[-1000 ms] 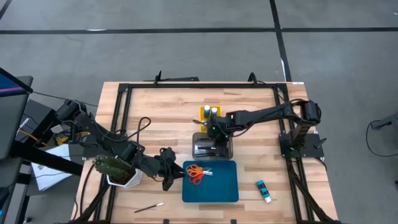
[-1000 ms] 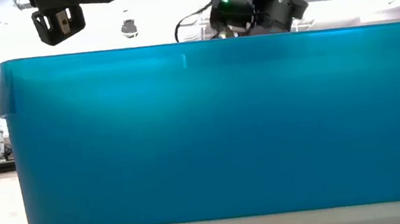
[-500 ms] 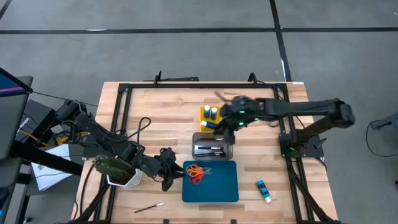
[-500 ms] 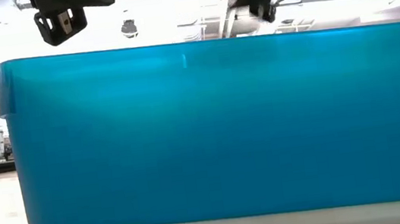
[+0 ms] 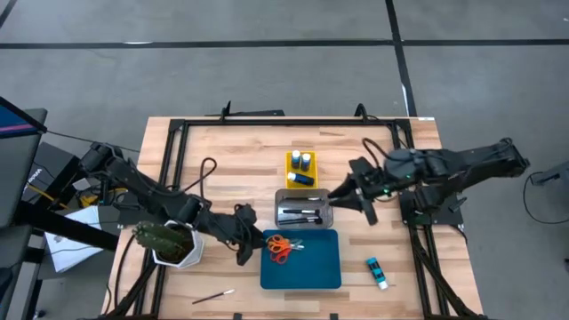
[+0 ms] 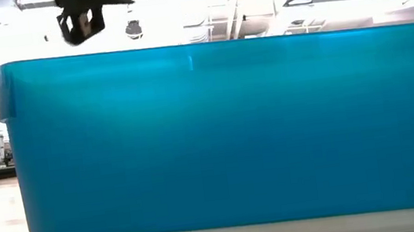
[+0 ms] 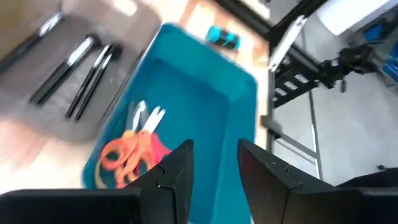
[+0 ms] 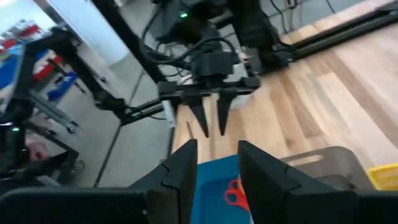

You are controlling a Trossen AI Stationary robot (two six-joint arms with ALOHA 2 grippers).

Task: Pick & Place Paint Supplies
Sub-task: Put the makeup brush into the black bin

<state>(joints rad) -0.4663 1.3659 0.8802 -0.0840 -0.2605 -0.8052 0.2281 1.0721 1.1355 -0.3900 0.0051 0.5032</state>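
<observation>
The orange-handled scissors [image 5: 280, 247] [image 7: 134, 148] lie in the blue tray [image 5: 311, 271]. Dark paintbrushes [image 5: 300, 213] [image 7: 74, 68] lie in the clear tray. Two blue bottles [image 5: 302, 162] stand in the yellow tray, and a third [image 5: 377, 273] lies there on its side; a blue-and-white stick lies on the table to the right of the blue tray. One brush [image 5: 213, 295] lies near the table's near edge. My left gripper [image 5: 245, 240] [image 7: 214, 163] is open, hovering at the blue tray's left edge. My right gripper [image 5: 357, 192] [image 8: 217, 163] is open, in the air to the right of the clear tray.
A green cactus in a white pot [image 5: 169, 240] stands under the left arm, near the left edge. A black frame [image 5: 178, 133] runs round the table top. In the low view the blue tray's wall [image 6: 224, 130] fills the picture, with the left gripper [image 6: 80, 13] above it.
My right gripper has pulled away from over the clear and yellow trays, swinging toward the table's right edge, and the brushes in the clear tray now show. My left gripper has barely moved, still at the blue tray's left edge.
</observation>
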